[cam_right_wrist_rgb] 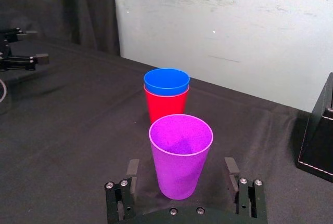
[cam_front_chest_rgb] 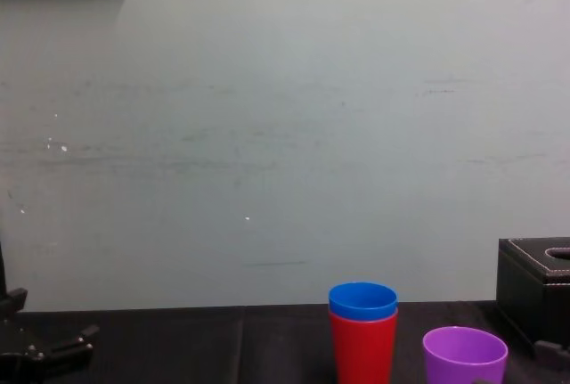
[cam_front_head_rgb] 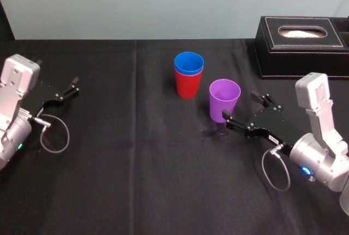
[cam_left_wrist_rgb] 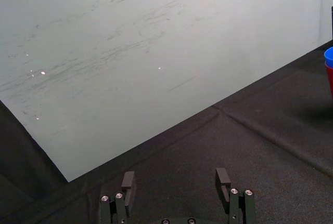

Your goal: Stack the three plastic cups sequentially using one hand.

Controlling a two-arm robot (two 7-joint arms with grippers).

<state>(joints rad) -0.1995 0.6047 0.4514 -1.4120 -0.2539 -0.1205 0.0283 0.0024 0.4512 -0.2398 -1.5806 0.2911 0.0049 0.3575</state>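
Observation:
The blue cup [cam_front_head_rgb: 188,62] sits nested inside the red cup [cam_front_head_rgb: 188,86] at the middle of the black-covered table. The purple cup [cam_front_head_rgb: 224,100] stands upright to their right and nearer to me. My right gripper [cam_front_head_rgb: 244,108] is low over the cloth right beside the purple cup, open. In the right wrist view the purple cup [cam_right_wrist_rgb: 180,154] stands between the spread fingers [cam_right_wrist_rgb: 132,171], with a gap on each side, and the blue cup [cam_right_wrist_rgb: 166,80] and red cup [cam_right_wrist_rgb: 165,105] stand behind it. My left gripper [cam_front_head_rgb: 66,89] rests open at the far left, holding nothing.
A black stitched tissue box [cam_front_head_rgb: 302,44] stands at the back right, behind my right arm. A pale wall runs along the table's far edge. A seam in the cloth [cam_front_head_rgb: 135,109] runs front to back, left of the cups.

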